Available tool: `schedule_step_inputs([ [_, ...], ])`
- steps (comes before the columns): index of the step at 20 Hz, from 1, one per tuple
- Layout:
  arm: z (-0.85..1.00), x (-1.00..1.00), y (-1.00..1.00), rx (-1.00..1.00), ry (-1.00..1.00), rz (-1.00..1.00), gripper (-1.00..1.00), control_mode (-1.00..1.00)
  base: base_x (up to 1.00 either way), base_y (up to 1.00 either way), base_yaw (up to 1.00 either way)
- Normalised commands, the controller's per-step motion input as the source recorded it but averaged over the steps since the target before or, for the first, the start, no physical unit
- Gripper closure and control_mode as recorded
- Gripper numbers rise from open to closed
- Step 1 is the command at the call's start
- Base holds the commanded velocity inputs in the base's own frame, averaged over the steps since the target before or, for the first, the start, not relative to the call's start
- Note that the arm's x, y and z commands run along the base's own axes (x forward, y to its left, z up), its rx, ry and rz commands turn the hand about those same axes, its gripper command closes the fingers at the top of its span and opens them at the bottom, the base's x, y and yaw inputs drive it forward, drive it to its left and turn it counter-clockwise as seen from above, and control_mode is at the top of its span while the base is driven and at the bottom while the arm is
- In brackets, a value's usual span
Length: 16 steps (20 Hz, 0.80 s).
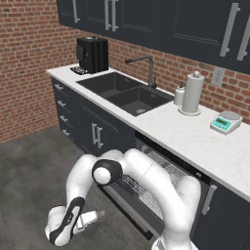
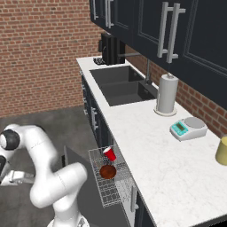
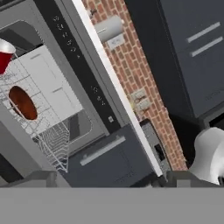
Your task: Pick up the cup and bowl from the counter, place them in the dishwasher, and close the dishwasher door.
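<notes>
Red cup (image 2: 109, 154) and brown bowl (image 2: 107, 171) sit in the pulled-out dishwasher rack (image 2: 108, 195).

Both lie on the white wire rack, the cup just beyond the bowl (tipped on its side, white inside showing), below the edge of the white counter (image 2: 150, 150). The dishwasher door (image 2: 73, 162) hangs open. The gripper (image 1: 92, 217) is low near the floor, left of the dishwasher (image 1: 161, 180), its fingers spread wide and holding nothing.

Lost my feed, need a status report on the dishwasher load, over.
Gripper open, empty, low by floor. Cup and bowl in pulled-out rack. Dishwasher door still down. Nothing blocking.
</notes>
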Motion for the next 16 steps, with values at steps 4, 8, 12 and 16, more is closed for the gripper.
schedule_step_inputs([
  [4, -0.8, 0.58, 0.0, -0.19, -0.01, 0.0, -1.0, -1.0, 0.0, 0.0, 0.0],
  [8, -0.7, 0.91, -0.04, -0.1, 0.08, 0.01, -1.0, -1.0, 0.0, 0.0, 0.0],
  [12, -0.81, 0.99, 0.0, -0.05, 0.18, 0.06, -1.0, -1.0, 0.0, 0.0, 0.0],
  [16, -0.99, 0.84, 0.0, -0.02, 0.27, 0.1, -1.0, -1.0, 0.0, 0.0, 0.0],
])
